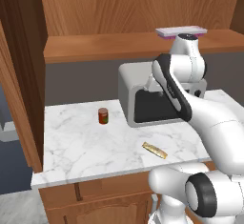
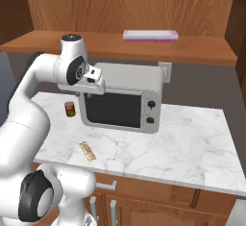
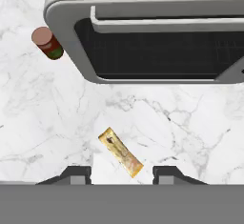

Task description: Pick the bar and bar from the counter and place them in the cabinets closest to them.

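A tan-golden crinkly bar (image 1: 155,150) (image 2: 87,151) lies flat on the white marble counter (image 1: 81,147) near its front edge, in front of the oven. In the hand view the bar (image 3: 120,152) lies diagonally on the marble, well below my gripper (image 3: 121,175). The two fingertips (image 3: 78,174) stand apart with nothing between them, so the gripper is open and holds nothing. The hand (image 2: 93,81) hovers high over the counter, level with the oven's top. Above the counter runs the wooden shelf of the wall cabinets (image 1: 95,46) (image 2: 202,49).
A grey toaster oven (image 1: 143,99) (image 2: 120,100) (image 3: 157,27) stands at the back of the counter. A small red jar (image 1: 103,116) (image 2: 70,108) (image 3: 47,42) stands to its left. A flat white and magenta thing (image 1: 181,31) (image 2: 150,35) lies on the shelf.
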Tool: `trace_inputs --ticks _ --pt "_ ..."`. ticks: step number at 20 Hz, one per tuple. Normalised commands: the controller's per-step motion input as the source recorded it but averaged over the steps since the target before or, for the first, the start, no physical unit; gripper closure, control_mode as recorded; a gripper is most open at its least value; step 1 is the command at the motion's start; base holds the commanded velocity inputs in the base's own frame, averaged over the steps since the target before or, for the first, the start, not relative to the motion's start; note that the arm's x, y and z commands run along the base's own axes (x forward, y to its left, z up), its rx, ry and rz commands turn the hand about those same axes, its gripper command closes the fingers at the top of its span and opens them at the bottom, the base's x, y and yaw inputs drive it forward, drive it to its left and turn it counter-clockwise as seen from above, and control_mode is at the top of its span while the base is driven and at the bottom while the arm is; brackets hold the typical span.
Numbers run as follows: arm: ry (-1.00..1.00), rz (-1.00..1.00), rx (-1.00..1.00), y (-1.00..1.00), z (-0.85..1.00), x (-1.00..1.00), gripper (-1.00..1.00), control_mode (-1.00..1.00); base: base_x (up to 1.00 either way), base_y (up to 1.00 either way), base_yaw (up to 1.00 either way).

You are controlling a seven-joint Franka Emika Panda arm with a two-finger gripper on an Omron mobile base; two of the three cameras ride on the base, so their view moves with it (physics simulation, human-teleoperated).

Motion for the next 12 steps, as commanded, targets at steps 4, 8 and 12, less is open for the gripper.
trace_inputs --ticks 4,8,12 --pt "0.0 0.03 -0.01 0.0 -0.12 -0.18 -1.0 -1.0 0.0 0.0 0.0" --pt "0.01 0.07 -0.02 -0.03 -0.29 -0.3 -1.0 -1.0 0.0 0.0 0.0" --pt "0.01 0.09 -0.07 0.0 -0.36 -0.19 -1.0 -1.0 0.0 0.0 0.0"
